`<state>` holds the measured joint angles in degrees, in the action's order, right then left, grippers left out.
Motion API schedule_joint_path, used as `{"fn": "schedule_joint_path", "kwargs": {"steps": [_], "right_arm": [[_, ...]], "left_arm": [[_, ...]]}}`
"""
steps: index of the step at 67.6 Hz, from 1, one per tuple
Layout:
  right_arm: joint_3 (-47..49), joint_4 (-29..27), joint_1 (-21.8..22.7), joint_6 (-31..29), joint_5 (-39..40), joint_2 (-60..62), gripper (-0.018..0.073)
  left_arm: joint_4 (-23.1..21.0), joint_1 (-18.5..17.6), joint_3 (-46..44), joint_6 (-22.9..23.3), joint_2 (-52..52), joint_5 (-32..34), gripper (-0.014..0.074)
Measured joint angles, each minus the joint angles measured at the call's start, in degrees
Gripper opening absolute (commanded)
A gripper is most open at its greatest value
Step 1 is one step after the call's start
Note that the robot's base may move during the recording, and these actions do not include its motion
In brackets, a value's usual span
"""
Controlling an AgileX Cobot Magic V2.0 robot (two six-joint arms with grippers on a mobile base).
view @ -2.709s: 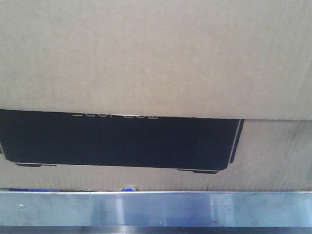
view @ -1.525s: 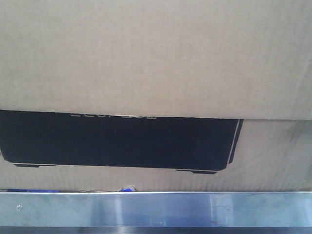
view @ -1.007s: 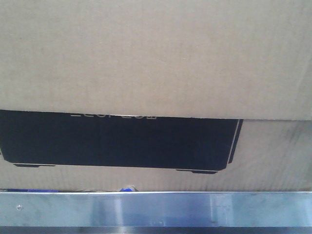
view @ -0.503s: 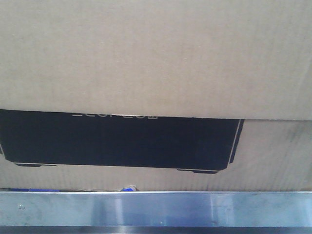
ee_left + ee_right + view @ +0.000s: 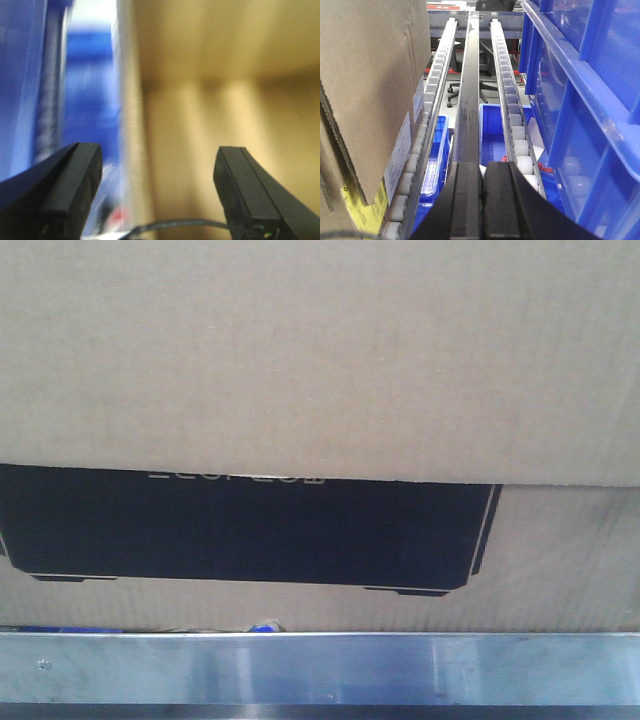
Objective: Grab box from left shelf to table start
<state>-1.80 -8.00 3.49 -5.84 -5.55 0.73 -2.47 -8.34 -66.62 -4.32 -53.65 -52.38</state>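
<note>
The brown cardboard box [image 5: 320, 360] fills the front view, its black panel [image 5: 250, 530] with pale lettering low on the face. It stands behind the left shelf's silvery front edge [image 5: 320, 668]. My left gripper [image 5: 157, 165] is open, fingers wide apart. The box [image 5: 225, 100] is blurred close ahead, its vertical edge between the fingers; whether they touch it I cannot tell. My right gripper [image 5: 482, 172] is shut on nothing, beside the box's side [image 5: 370, 75] at the left. The table is out of view.
Two roller tracks [image 5: 512, 115] and a dark centre rail [image 5: 469, 100] run away from the right gripper. Blue bins [image 5: 590, 100] stand close on the right, and another blue bin [image 5: 492, 135] lies below the rollers. Blurred blue shapes [image 5: 85, 100] sit left of the box.
</note>
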Motion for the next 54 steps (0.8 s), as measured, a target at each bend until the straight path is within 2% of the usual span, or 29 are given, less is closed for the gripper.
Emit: {"fn": "schedule_joint_path", "kwargs": {"steps": [8,30,40,52,54], "right_arm": [[0.00,0.00,0.00,0.00,0.00,0.00,0.0058],[0.00,-1.48,0.00,0.00,2.52,0.00,0.0058],[4.04,-1.96,0.00,0.00,-2.34,0.00,0.0060],[13.24,-2.04,0.00,0.00,-10.37,0.00,0.0063],[15.11,-2.04,0.00,0.00,-11.55,0.00,0.0086]], "left_arm": [[1.59,0.00,-2.58,-0.10,-3.46,-2.49,0.0382],[1.82,0.00,-5.53,1.29,-8.69,-5.50,0.0382],[1.82,0.00,-5.61,2.63,-9.91,-6.34,0.0382],[1.82,0.00,-5.61,2.72,-10.73,-6.95,0.0382],[1.82,0.00,-5.61,2.72,-10.83,-7.00,0.0382]]}}
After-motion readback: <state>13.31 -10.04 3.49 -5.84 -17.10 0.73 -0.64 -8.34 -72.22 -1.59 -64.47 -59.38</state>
